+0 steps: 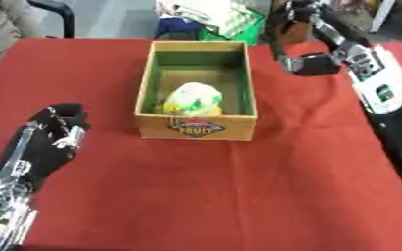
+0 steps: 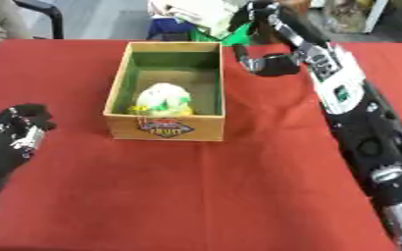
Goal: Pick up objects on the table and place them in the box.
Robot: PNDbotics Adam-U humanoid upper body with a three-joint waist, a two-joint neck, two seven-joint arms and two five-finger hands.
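**Inspector:** Where do the task's things stand?

**Assistant:** A pale, green-marked bundle [image 1: 191, 99] lies inside the wooden fruit box [image 1: 196, 126] on the red worktop [image 1: 238, 196]. No other loose object shows on the cloth.

**Inspector:** Hands?

**Assistant:** The right hand [image 2: 258, 19] is raised past the box's far corner, fingers curled; whether it holds anything cannot be told. The left hand [image 1: 54, 132] is idle, fingers curled, empty.

**Inspector:** Risk?

**Assistant:** Lowering, the right arm could likely knock the box wall and shift it.

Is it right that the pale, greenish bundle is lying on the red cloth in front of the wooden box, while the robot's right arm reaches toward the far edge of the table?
Not quite. The pale, greenish bundle is lying inside the wooden box, against its near wall, not on the red cloth; the left eye view shows this. The right hand does reach toward the table's far edge.
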